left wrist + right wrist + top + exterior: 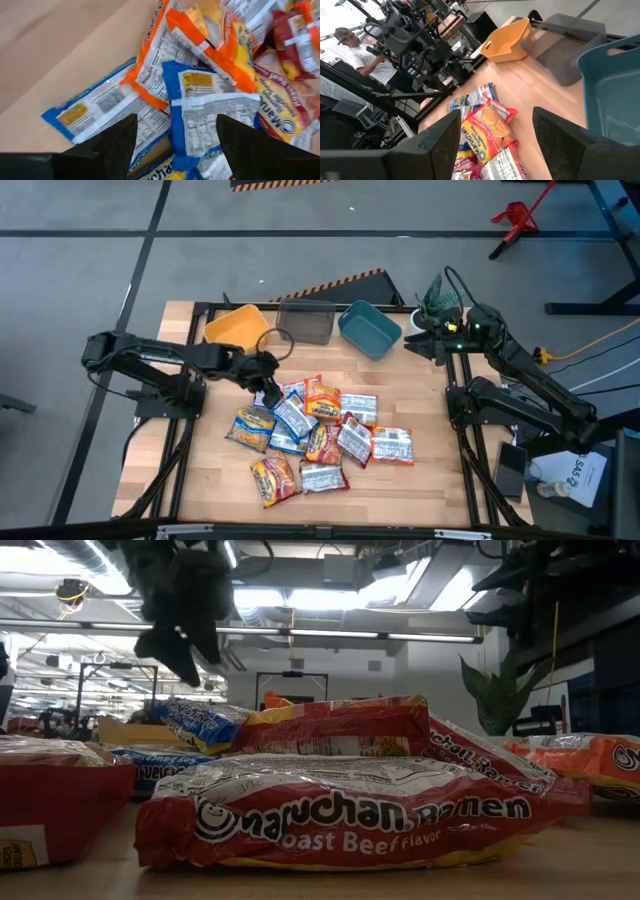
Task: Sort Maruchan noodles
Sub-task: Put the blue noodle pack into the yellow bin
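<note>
Across the middle of the pale wooden table (420,480), the flat plastic Maruchan noodle packets (320,435) in blue-white, orange-yellow and red-silver prints lie heaped and overlapping, with bare wood open toward 6 o'clock and along the 3 o'clock edge. At the heap's 10 o'clock corner the left gripper (268,392) hangs just above the pile, fingers spread apart and empty over a blue-white packet (200,112). Along the 12 o'clock edge three plastic bins stand side by side: a yellow bin (237,326) tilted, a grey bin (305,320), and a teal bin (370,328), all well apart from the heap. The right gripper (418,340) waits at 2 o'clock just beside the teal bin, its fingers parted and holding nothing. Beyond the black metal frame (195,315) lies grey floor; a person (357,50) in a white shirt and cap stands among equipment off the table, and a green potted plant (438,298) stands at the far corner.
</note>
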